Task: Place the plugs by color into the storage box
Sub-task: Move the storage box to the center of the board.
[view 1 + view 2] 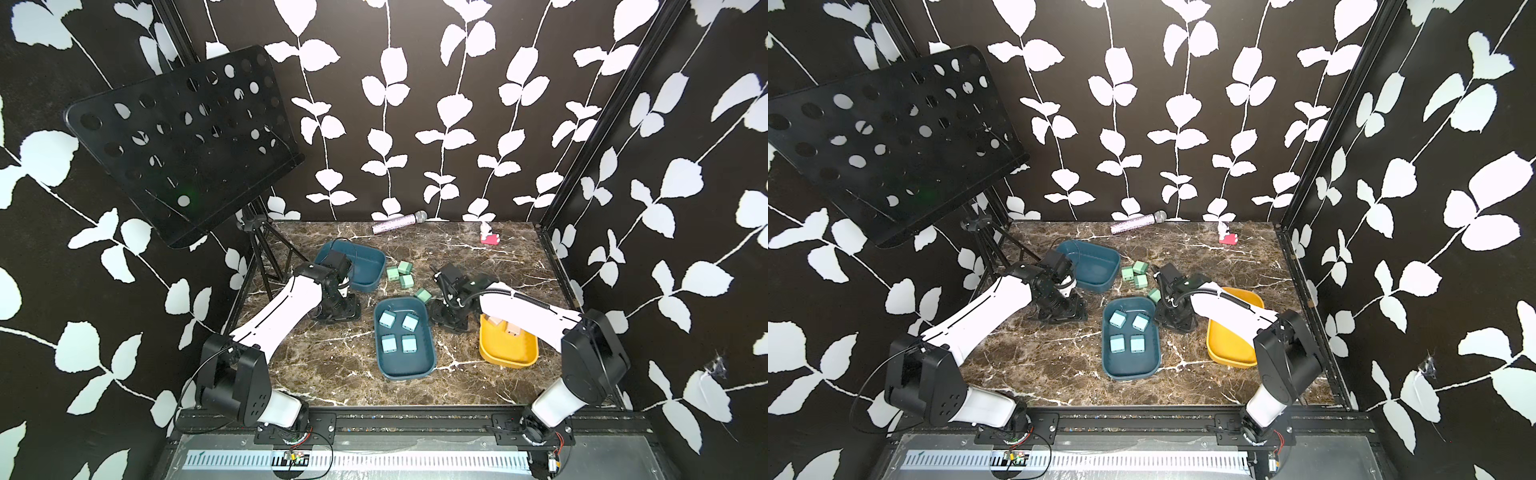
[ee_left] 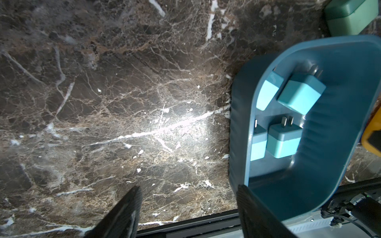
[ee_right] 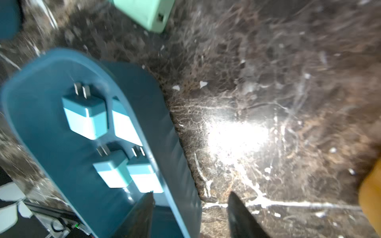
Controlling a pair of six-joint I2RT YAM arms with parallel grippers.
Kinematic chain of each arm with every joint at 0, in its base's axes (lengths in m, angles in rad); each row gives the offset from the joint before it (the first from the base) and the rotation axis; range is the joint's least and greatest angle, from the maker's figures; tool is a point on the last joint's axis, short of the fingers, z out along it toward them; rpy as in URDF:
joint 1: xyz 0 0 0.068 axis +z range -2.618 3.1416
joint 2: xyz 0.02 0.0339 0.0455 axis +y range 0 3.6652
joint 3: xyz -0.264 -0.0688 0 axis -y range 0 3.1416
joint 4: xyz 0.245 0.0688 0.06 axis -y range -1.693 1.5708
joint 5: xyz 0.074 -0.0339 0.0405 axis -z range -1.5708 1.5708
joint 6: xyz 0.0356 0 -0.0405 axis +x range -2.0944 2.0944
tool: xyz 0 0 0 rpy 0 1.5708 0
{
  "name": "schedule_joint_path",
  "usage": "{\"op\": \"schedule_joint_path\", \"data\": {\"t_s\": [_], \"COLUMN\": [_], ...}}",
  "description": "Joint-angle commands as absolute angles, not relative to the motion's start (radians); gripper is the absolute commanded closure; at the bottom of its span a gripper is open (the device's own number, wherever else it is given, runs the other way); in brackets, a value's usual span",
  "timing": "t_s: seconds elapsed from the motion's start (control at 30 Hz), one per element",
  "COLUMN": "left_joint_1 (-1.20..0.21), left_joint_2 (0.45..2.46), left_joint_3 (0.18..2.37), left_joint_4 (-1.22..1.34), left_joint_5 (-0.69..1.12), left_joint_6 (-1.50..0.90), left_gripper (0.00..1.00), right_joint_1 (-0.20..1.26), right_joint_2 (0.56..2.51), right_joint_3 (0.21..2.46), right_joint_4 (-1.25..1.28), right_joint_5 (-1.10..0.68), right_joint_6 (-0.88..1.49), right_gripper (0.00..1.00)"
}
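Hiding under the right arm (image 1: 524,310), beige plugs (image 1: 512,328) barely show; left hand (image 2: 188,188) and right hand (image 3: 191,193) gape empty.

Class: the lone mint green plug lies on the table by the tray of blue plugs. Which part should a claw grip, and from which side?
Take the lone green plug by two opposite flat faces of its cube body, coming down from above. It lies apart from the other three green plugs, so those faces are probably free; avoid the face nearest the tray, whose corner sits close.
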State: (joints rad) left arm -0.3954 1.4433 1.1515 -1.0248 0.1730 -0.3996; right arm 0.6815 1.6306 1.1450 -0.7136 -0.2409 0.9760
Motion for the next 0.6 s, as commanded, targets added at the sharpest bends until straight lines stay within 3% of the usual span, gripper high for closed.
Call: {"op": "schedule_joint_path", "data": {"t_s": [0.0,0.23,0.57], "left_joint_1": [-0.388,-0.385,-0.277], "left_joint_2": [1.432,1.407,1.353], "left_joint_3": [1.177,1.201,1.325], "left_joint_4": [-1.038,-1.086,-1.178], "left_joint_5": [0.175,0.14,0.138], "left_joint_6": [-0.397,-0.378,-0.342], "left_gripper": [0.26,0.26,0.26], "right_joint_1": [0.698,0.806,0.972], "right_joint_2": [1.666,1.857,2.241], "right_joint_3": [1.128,1.281,1.77], "right_joint_4": [-0.6,-0.53,-0.484], "right_joint_5": [-0.291,-0.361,-0.471], "right_joint_6": [1.01,1.016,1.109], "right_gripper": [0.53,0.67,0.7]}}
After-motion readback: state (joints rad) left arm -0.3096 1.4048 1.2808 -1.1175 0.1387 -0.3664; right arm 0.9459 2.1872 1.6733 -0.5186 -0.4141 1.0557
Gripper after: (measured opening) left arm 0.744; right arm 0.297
